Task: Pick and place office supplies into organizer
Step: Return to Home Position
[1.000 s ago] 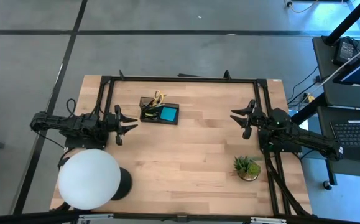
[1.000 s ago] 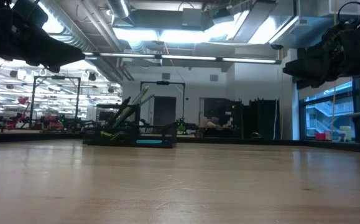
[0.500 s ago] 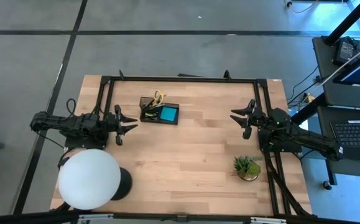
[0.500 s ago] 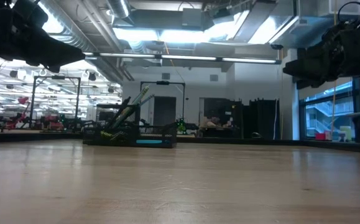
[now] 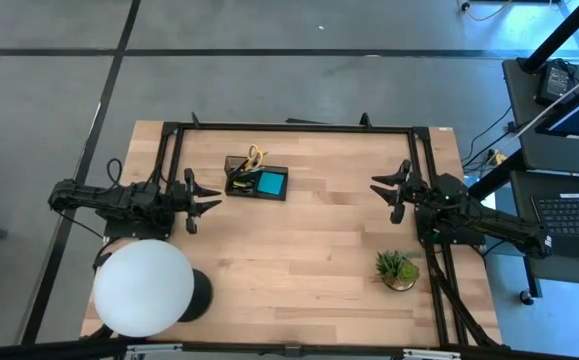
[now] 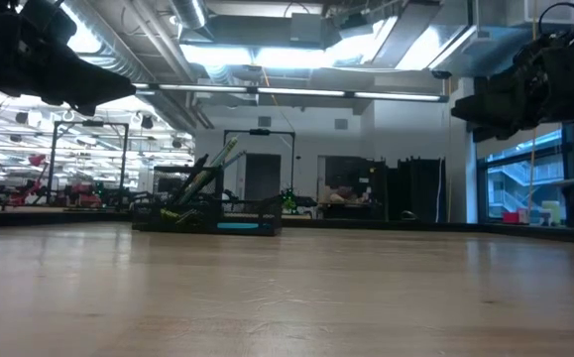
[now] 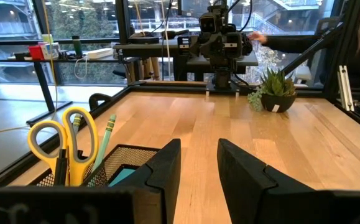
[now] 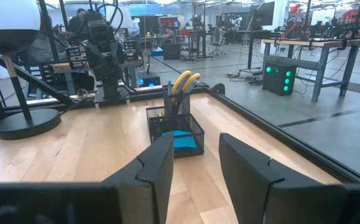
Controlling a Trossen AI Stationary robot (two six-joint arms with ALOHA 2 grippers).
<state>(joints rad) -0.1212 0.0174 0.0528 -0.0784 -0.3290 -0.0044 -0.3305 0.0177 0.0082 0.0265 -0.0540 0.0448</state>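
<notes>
The black mesh organizer [image 5: 256, 180] sits toward the table's far side, left of centre, resting on its base. Yellow-handled scissors [image 7: 64, 140] and pencils [image 7: 105, 140] stand upright in its cup, and a blue note pad [image 5: 271, 183] lies in its tray. My left gripper [image 5: 209, 197] hovers open just left of the organizer, above the table. My right gripper [image 5: 381, 191] hovers open near the table's right side, well away from the organizer [image 8: 175, 130]. Neither holds anything.
A big white globe lamp [image 5: 143, 285] on a black base stands at the near left corner. A small green potted plant [image 5: 398, 268] sits near the right edge. A black metal frame [image 5: 294, 128] runs around the table. Bare wood lies in the middle.
</notes>
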